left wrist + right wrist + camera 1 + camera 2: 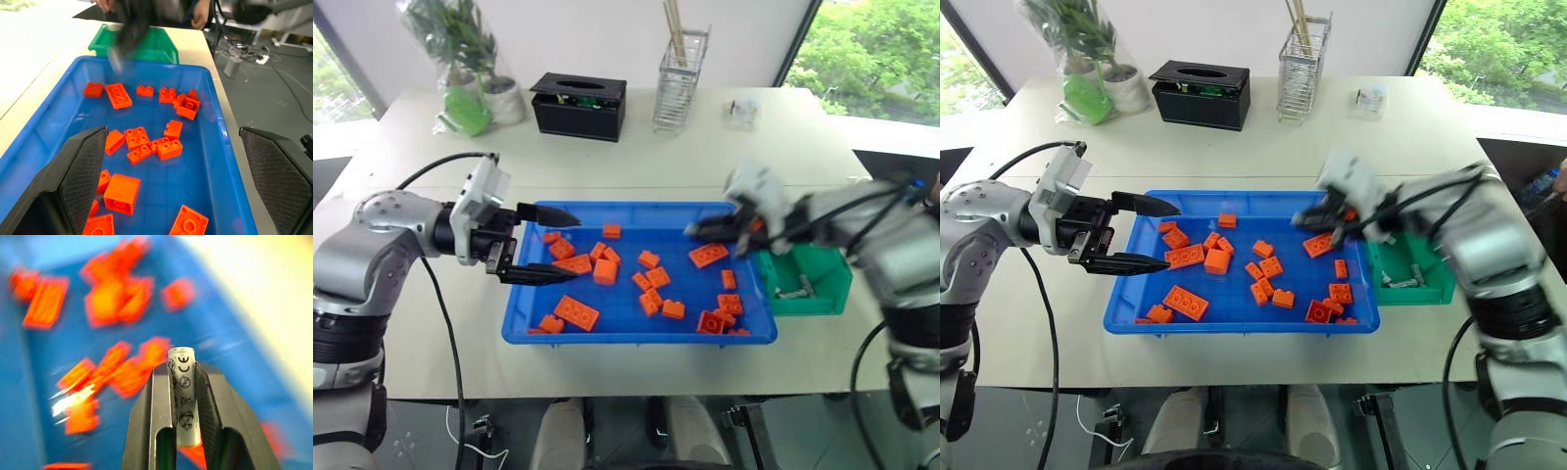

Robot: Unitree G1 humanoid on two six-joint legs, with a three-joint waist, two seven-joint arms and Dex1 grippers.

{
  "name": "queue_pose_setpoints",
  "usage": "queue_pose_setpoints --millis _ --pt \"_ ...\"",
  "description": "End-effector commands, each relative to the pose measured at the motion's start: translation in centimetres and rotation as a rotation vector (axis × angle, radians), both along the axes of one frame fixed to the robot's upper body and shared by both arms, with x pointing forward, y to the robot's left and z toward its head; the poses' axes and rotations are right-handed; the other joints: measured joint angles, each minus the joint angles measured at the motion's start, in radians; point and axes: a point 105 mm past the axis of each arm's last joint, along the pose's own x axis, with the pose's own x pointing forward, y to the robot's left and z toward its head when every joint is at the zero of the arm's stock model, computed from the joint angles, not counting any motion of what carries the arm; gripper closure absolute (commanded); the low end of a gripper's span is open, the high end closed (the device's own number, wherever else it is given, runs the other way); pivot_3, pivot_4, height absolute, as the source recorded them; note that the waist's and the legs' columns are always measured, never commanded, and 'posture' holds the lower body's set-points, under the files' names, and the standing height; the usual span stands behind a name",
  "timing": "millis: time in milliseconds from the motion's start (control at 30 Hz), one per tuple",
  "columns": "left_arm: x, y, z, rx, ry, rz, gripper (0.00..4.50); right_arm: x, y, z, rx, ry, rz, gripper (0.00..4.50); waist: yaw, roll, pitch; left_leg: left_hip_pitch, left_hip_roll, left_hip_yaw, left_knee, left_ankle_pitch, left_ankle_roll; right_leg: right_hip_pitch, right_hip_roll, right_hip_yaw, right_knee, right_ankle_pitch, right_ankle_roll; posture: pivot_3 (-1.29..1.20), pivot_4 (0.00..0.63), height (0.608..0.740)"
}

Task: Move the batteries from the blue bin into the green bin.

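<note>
Looks like an office or lab test corner: pale worktop (636,162) by big windows (876,54) onto greenery, with potted plants (465,69), black tissue box (578,105), wire holder (680,69).

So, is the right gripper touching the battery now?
Touching. In the right wrist view the right gripper has both fingers pressed against the sides of the battery, which stands clamped between them.

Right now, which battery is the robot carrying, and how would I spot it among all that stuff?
Find the big blue bin of orange bricks at the table's middle. Above its end nearest the green bin, the right gripper is shut on a battery. It is a small silver cylinder with printed marks, standing between two black fingers, unlike the batteries lying in the green bin.
</note>
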Motion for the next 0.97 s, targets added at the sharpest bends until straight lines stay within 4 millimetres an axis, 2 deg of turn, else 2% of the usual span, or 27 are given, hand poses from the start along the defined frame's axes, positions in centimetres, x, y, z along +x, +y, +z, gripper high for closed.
queue_pose_setpoints --millis 33,133,300,333,400,467,600,700,867,967 --pt "-0.1 0.9 0.8 0.009 -0.039 0.021 0.0 -0.2 -4.9 1.2 0.009 -0.003 -0.165 4.43 0.009 0.0 0.0 0.0 0.0 0.0 0.0 0.0 0.0 0.0 0.0 0.0 0.0 0.0 0.0 0.0 0.15 0.736" --pt "0.1 1.5 0.9 0.012 -0.036 0.041 0.0 -0.8 -7.8 -0.2 -0.02 0.036 -0.255 4.43 0.01 0.0 0.0 0.0 -0.001 0.001 0.0 0.0 0.001 0.0 -0.001 0.0 -0.002 0.0 0.0 0.0 0.15 0.736" --pt "0.8 1.8 1.2 0.003 -0.045 0.062 0.0 -1.2 -8.4 -3.2 -0.018 0.087 -0.287 4.43 -0.006 0.0 0.0 0.0 0.0 0.002 0.001 0.0 0.001 0.0 -0.001 0.002 0.0 0.0 0.0 0.0 0.15 0.736" --pt "1.0 1.8 1.4 0.0 -0.048 0.064 0.0 -1.2 -8.5 -3.7 -0.028 0.088 -0.295 3.41 -0.009 0.0 0.0 0.001 0.0 0.001 0.001 0.0 0.001 0.0 0.0 0.002 0.0 0.0 0.0 0.0 0.15 0.736" --pt "1.4 1.9 1.6 -0.006 -0.058 0.075 0.0 -1.2 -8.7 -4.5 -0.058 0.073 -0.292 2.48 -0.013 0.0 0.0 0.001 0.0 0.001 0.001 0.0 0.0 0.0 0.0 0.002 0.0 0.0 0.0 0.0 0.15 0.736" --pt "1.7 2.2 1.9 -0.011 -0.064 0.091 0.0 -1.1 -9.2 -4.1 -0.071 0.013 -0.271 1.51 -0.015 0.0 0.0 0.001 0.0 0.001 0.001 0.0 0.0 0.0 0.0 0.002 0.0 0.0 0.0 0.0 0.15 0.736" --pt "2.0 3.9 2.4 -0.017 -0.067 0.148 0.0 -2.6 -10.6 -2.0 -0.02 -0.104 -0.147 1.51 -0.014 0.0 0.0 0.001 -0.001 0.001 0.0 0.0 0.001 0.0 0.0 0.002 0.0 0.001 0.004 0.0 0.15 0.736" --pt "1.8 6.8 2.7 0.009 -0.048 0.214 0.0 -4.9 -13.7 -1.3 -0.035 -0.071 -0.094 1.51 -0.013 0.0 0.0 0.001 0.0 0.001 0.0 0.0 0.001 0.0 0.0 0.001 0.0 0.001 0.004 0.0 0.15 0.736" --pt "1.4 10.3 2.8 0.073 -0.04 0.297 0.0 -6.7 -16.9 -1.1 -0.048 -0.01 -0.074 1.51 -0.017 0.001 0.0 0.002 0.0 0.002 0.0 0.0 0.0 0.002 0.0 0.001 0.0 -0.001 0.001 0.0 0.15 0.736" --pt "1.4 11.3 3.1 0.08 -0.049 0.324 0.0 -6.4 -17.7 -1.2 -0.045 -0.022 -0.079 1.51 -0.018 0.001 0.0 0.003 0.0 0.002 0.0 0.0 0.0 0.002 0.0 0.001 0.0 -0.001 0.0 0.0 0.15 0.736"
